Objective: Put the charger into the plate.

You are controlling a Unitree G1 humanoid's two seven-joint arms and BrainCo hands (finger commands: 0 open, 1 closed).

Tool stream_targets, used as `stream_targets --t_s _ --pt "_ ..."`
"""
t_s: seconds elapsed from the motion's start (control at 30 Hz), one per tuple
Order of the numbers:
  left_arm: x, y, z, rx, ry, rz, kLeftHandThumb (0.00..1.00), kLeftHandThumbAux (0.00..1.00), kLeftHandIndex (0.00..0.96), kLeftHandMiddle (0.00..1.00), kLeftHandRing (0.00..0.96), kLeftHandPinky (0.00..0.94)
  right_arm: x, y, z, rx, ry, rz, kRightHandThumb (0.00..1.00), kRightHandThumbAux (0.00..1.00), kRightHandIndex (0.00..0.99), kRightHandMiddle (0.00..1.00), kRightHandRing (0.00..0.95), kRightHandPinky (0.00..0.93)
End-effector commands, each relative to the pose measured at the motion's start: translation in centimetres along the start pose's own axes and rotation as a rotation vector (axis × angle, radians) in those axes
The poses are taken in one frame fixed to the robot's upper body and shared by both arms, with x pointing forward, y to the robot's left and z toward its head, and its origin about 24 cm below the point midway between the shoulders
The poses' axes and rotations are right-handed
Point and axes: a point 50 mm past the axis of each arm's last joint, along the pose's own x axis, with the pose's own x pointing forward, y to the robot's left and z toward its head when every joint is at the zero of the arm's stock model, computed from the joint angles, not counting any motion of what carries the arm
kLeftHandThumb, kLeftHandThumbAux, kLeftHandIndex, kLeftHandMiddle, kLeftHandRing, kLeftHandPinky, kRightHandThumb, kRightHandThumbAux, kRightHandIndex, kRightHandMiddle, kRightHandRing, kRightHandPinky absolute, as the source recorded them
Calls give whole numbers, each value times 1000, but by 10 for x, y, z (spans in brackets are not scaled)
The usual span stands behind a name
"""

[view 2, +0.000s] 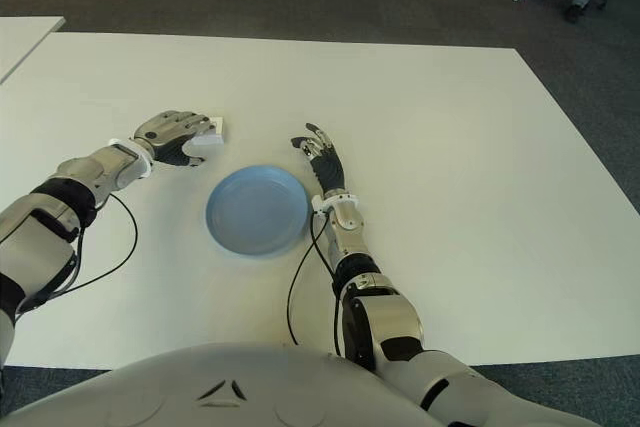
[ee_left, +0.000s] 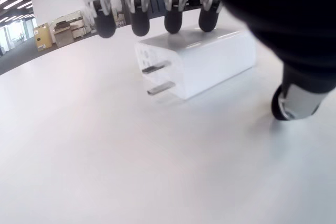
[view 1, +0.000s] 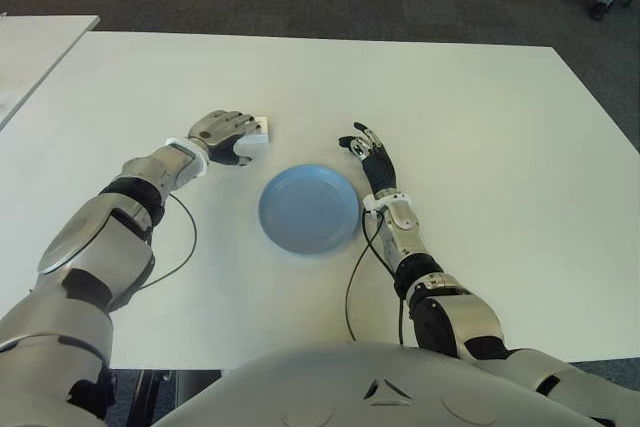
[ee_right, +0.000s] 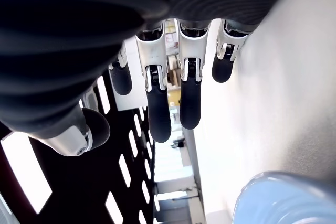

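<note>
We are closing our left robot hand over the charger, not yet gripping it on the bench left of the plate, while our right robot hand is idling released beside the plate.

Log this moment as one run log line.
left hand: fingertips over charger, not yet lifted | right hand: open, beside plate | plate: empty

I see my right hand, dark-tipped fingers loosely extended, above the round blue plate's rim
</note>
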Motion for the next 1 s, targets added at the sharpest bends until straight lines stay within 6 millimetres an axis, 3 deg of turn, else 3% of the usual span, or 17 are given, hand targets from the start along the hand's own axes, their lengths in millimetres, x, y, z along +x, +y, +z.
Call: stream_targets --t_s 0.03,1.0 --pt "-19 -57 20 37 -85 -235 0 501 0 0 0 0 -13 10 -22 57 94 -17 0 536 134 384 292 108" --pt "-30 -80 27 -61 -90 -381 0 499 0 0 0 0 -12 13 -21 38 99 -22 0 523 139 379 290 101"
